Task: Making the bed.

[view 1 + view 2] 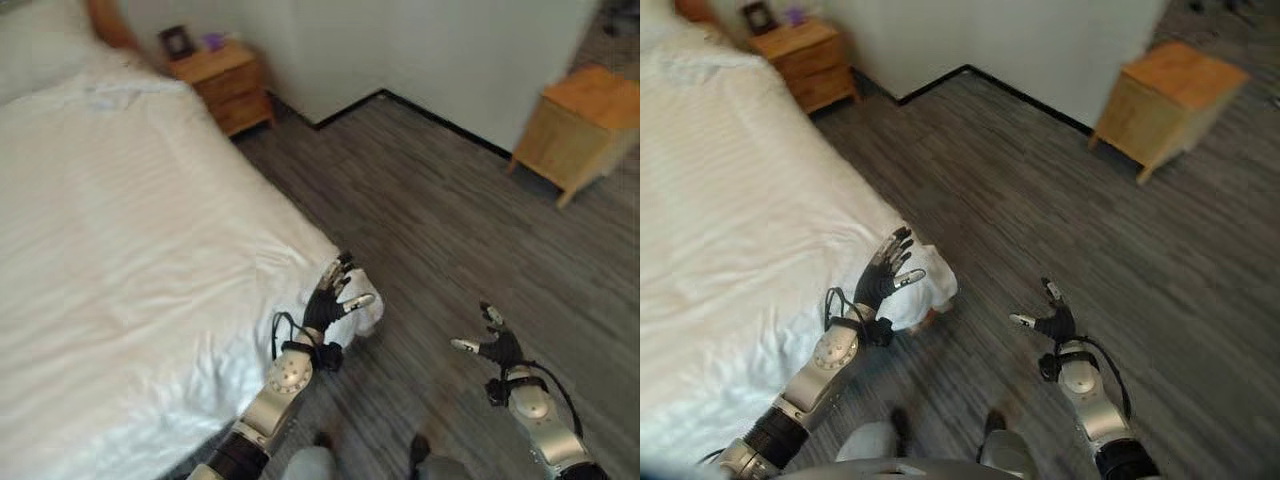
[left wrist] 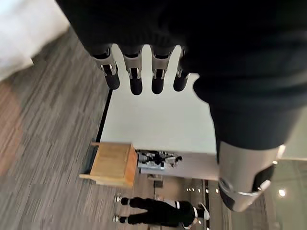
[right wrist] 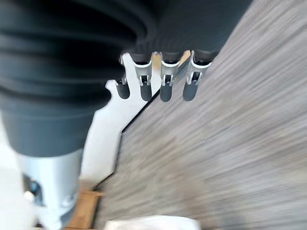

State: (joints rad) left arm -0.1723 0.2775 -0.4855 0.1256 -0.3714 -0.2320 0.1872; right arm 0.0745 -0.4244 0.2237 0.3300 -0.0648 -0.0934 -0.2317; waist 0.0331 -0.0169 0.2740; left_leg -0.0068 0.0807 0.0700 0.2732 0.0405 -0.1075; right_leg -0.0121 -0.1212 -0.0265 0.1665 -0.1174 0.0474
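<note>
L hand (image 1: 326, 305) fingers straight, holding nothing; duvet (image 1: 150, 260) corner just past fingertips at bed edge. R hand (image 1: 495, 345) spread wide over floor (image 1: 450, 230). Best: curl onto corner hem, pull taut & square w/ edge.

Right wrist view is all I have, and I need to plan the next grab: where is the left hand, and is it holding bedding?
Observer: The left hand is at the near corner of the bed, fingers straight, holding nothing.
Operator: How far is my right hand from it?
Observer: The right hand is open over the floor, apart from the bed.
Operator: Anyone around?
Observer: A person stands across the room, beyond a wooden cabinet.
</note>
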